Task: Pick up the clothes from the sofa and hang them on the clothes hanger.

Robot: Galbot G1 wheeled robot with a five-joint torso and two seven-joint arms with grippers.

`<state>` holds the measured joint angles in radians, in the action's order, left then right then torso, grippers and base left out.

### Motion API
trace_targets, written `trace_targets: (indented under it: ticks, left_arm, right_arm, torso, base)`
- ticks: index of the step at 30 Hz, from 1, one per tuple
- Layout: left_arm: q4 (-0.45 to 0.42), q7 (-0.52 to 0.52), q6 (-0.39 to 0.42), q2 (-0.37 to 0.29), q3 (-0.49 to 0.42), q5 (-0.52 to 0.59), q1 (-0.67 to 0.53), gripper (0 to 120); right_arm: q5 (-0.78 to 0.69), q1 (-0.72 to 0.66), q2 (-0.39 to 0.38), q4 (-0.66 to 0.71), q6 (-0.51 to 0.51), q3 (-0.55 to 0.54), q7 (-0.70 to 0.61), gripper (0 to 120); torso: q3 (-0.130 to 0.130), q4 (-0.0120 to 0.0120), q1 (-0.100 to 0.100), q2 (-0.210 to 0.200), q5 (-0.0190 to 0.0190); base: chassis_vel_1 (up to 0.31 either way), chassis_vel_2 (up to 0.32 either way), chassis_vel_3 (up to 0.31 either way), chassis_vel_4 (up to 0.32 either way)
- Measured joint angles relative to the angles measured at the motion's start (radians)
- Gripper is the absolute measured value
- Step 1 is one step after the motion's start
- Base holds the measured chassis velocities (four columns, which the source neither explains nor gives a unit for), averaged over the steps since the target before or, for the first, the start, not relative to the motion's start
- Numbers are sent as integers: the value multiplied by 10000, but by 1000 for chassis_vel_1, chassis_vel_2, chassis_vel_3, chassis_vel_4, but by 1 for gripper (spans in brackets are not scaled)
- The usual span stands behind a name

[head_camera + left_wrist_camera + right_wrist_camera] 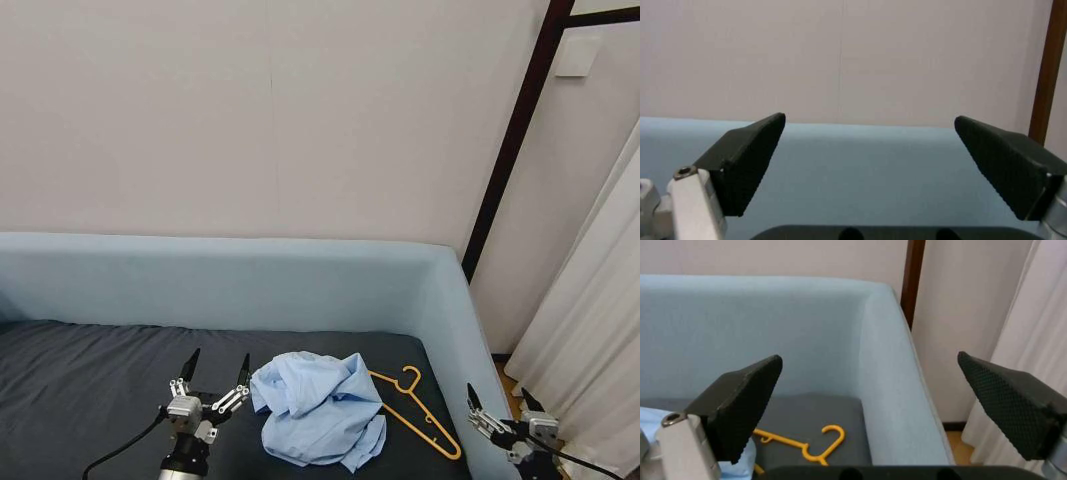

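A crumpled light-blue shirt lies on the dark seat of the sofa. An orange hanger rests flat on the seat just right of it, and its hook end is in the right wrist view too. My left gripper stands open just left of the shirt, fingers pointing up, nothing between them. In its own view the fingers frame the sofa back and wall. My right gripper is open above the sofa's right arm, clear of the hanger.
The sofa's light-blue back and right arm wall in the seat. A dark door frame and white curtain stand to the right. The seat's left half lies bare.
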<state>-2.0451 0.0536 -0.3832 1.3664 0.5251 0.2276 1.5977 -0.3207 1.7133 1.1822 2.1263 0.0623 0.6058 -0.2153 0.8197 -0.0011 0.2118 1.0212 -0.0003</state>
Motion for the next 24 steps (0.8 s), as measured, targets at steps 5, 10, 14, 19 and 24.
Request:
trace_targets:
  ticks: [5, 10, 14, 19, 24]
  left_arm:
    - [-95, 65, 17, -82, 57, 50, 93, 100]
    - [-163, 59, 118, -60, 39, 67, 102, 100]
    - [-169, 40, 117, -1, 26, 58, 116, 100]
    - [-151, 37, 85, 62, 16, 50, 82, 100]
    - [-112, 33, -8, 111, 11, 42, 110, 100]
  right_arm:
    - [345, 66, 141, 51, 161, -100, 94, 100]
    - [385, 112, 176, 146, 164, -143, 105, 100]
    - [356, 159, 133, 146, 161, -102, 101, 100]
    - [363, 240, 123, 208, 161, -68, 101, 100]
    - [389, 309, 142, 250, 174, -20, 101, 100]
  torso:
    - [0, 0, 0, 0, 1]
    - [0, -1, 0, 0, 0]
    - [0, 0, 0, 0, 0]
    - [0, -1, 0, 0, 1]
    - [0, 0, 0, 0, 1]
  base:
    - [0, 0, 0, 0]
    - [0, 0, 0, 0]
    - [0, 0, 0, 0]
    - [0, 0, 0, 0]
    - [0, 0, 0, 0]
